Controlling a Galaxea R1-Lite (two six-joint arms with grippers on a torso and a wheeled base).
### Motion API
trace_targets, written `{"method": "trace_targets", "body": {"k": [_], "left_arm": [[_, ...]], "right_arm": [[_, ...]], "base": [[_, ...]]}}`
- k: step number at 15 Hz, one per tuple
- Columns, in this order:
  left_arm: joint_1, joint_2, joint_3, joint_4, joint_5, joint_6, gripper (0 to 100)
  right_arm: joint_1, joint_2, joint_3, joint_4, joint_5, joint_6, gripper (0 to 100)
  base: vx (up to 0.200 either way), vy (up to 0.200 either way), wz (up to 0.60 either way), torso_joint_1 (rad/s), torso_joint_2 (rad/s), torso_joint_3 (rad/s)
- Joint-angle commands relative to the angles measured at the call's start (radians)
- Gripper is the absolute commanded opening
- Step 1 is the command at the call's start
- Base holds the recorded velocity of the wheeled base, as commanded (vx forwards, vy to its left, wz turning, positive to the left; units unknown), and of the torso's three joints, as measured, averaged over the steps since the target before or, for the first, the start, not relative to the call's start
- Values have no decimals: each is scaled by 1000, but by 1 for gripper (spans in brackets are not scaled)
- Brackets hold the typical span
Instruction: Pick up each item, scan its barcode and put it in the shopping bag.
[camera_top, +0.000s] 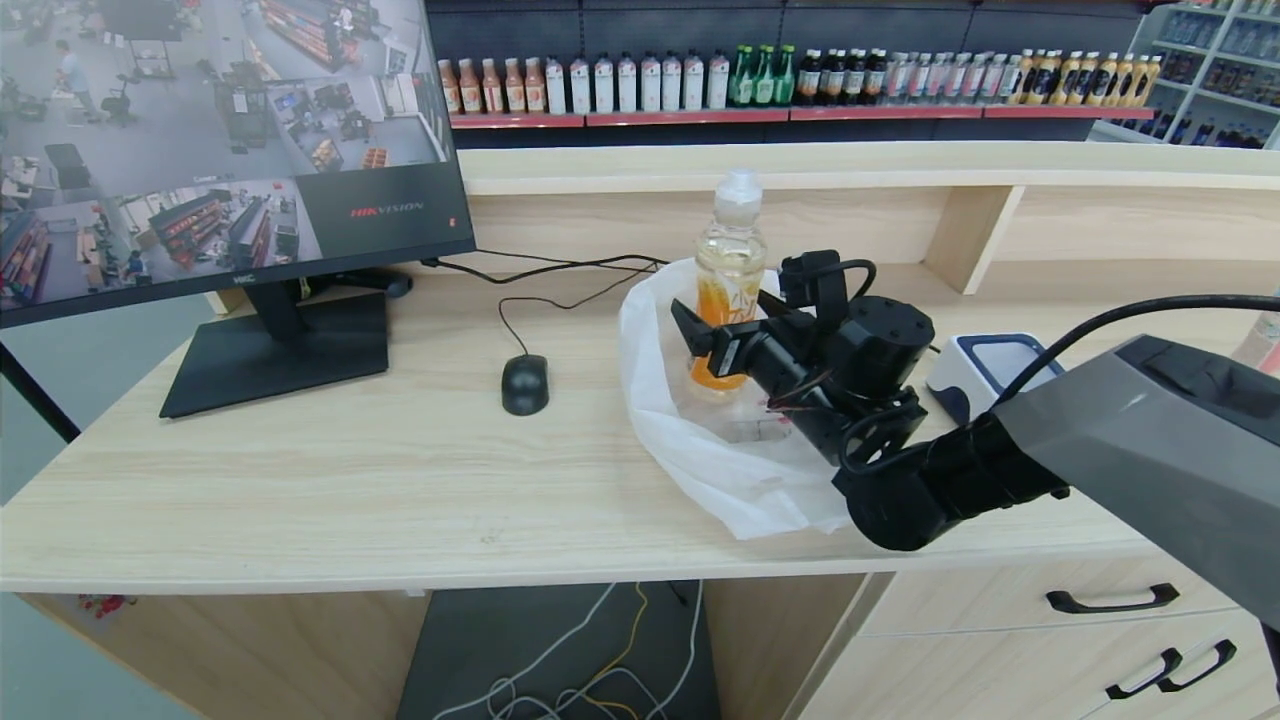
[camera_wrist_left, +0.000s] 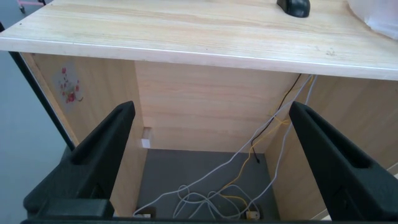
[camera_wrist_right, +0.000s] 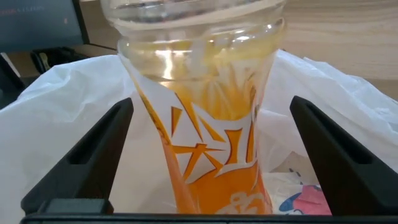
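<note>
A clear bottle (camera_top: 728, 285) with an orange label and a white cap stands upright inside the white shopping bag (camera_top: 700, 460) on the wooden counter. My right gripper (camera_top: 730, 325) is open around the bottle's lower half, one finger on each side. In the right wrist view the bottle (camera_wrist_right: 211, 124) sits between the fingers (camera_wrist_right: 93, 155) with a gap on both sides, and the bag (camera_wrist_right: 56, 106) lies behind it. My left gripper (camera_wrist_left: 211, 112) is open and holds nothing, in front of the counter's front edge, facing the cables under the desk.
A white barcode scanner (camera_top: 990, 365) sits just right of the bag. A black mouse (camera_top: 524, 384) and a monitor (camera_top: 220, 150) on its stand are to the left. A raised wooden ledge runs along the counter's back. Drawers are at the lower right.
</note>
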Motion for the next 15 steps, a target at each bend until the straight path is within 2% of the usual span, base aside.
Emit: {"method": "trace_targets", "body": {"k": [1, 8, 12, 15], "left_arm": [[0, 0, 0, 0, 0, -1, 100], [0, 0, 0, 0, 0, 1, 100], [0, 0, 0, 0, 0, -1, 100], [0, 0, 0, 0, 0, 1, 100]], "right_arm": [[3, -32, 30, 1, 4, 0, 100], [9, -172, 220, -41, 4, 18, 100], [9, -308, 407, -136, -5, 7, 100], [25, -389, 573, -278, 3, -8, 100]], "base": [[0, 0, 0, 0, 0, 0], [0, 0, 0, 0, 0, 0], [0, 0, 0, 0, 0, 0], [0, 0, 0, 0, 0, 0]]}}
